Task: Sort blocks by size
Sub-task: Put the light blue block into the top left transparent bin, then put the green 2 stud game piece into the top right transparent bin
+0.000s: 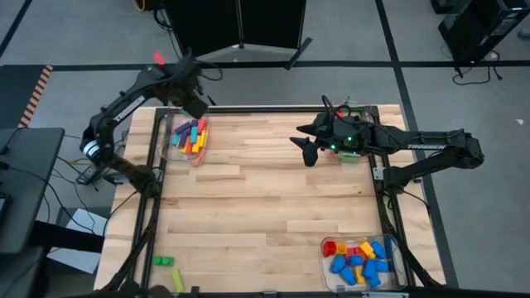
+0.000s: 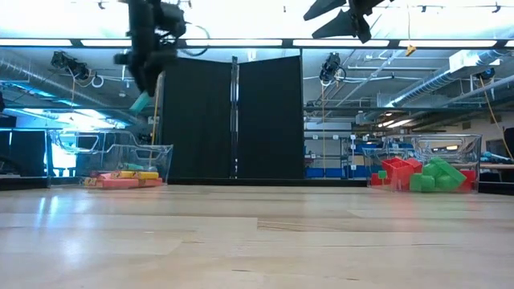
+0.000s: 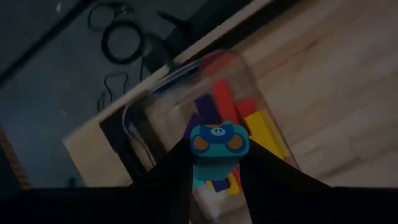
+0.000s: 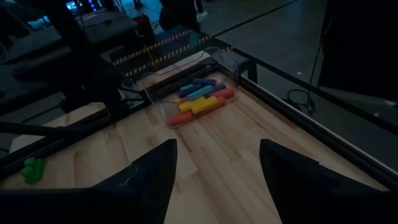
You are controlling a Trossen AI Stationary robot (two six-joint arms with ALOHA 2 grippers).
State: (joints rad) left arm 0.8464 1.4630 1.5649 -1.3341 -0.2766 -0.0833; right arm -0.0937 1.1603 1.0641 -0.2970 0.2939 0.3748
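Note:
My left gripper (image 1: 196,108) hangs over the far-left clear bin (image 1: 175,124), shut on a teal block (image 3: 219,144). The bin holds several long blocks (image 1: 192,137) in red, yellow, blue and purple, lying flat on its floor. A green block (image 1: 163,261) and a yellow block (image 1: 177,280) lie on the table near its front left corner. My right gripper (image 1: 306,151) waits open in the air at the far right, nothing between its fingers (image 4: 155,180). My left gripper pinches the teal block between its two fingers, on its two opposite sides (image 3: 198,163). The fingers come from above, pointing steeply down. The block (image 2: 141,102) is lifted clear, hanging slanted below the fingers, above the bin's long blocks.
A clear bin (image 1: 369,116) with red and green blocks stands at the far right, under my right arm. Another bin (image 1: 325,258) with blue, red and yellow blocks stands at the near right corner. Bare wood lies across the table's middle (image 1: 265,207).

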